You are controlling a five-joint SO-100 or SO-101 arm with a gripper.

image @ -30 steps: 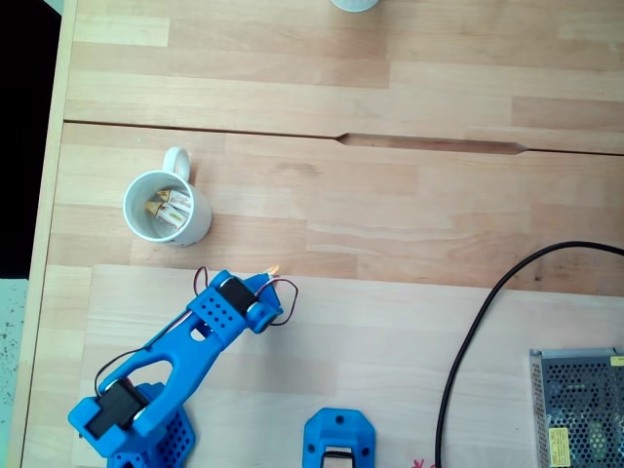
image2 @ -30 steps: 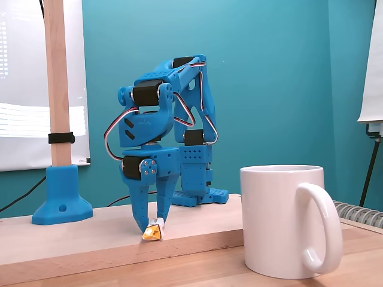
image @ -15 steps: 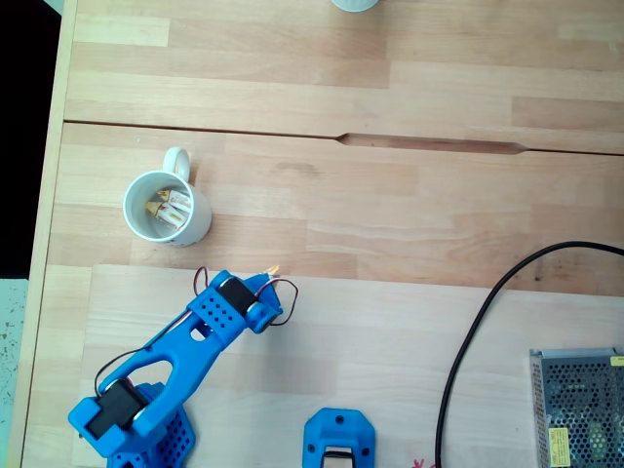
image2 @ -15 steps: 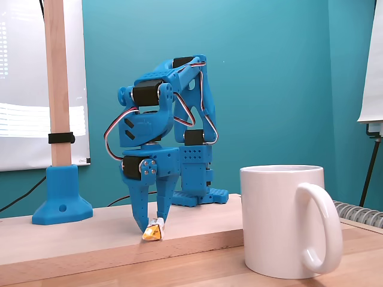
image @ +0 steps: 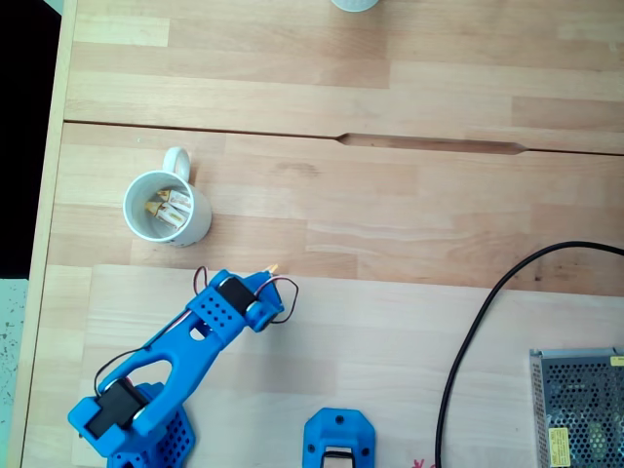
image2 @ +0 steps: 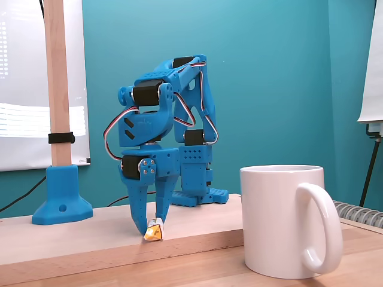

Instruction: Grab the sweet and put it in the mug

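Gripper [image2: 152, 223] pointed down, fingers closed on the sweet [image2: 154, 230] at board level; mug [image2: 288, 220] stood apart, handle in plain view from above [image: 168, 207]

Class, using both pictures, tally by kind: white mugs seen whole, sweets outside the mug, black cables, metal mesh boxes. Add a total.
mug: 1
sweet outside the mug: 1
black cable: 1
metal mesh box: 1
Total: 4

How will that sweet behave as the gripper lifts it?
The sweet looks tiny beside the mug, so probably very light. Its twisted wrapper end pokes past the gripper, likely floppy and crinkly. Pinched at the fingertips, it may slip or swivel.
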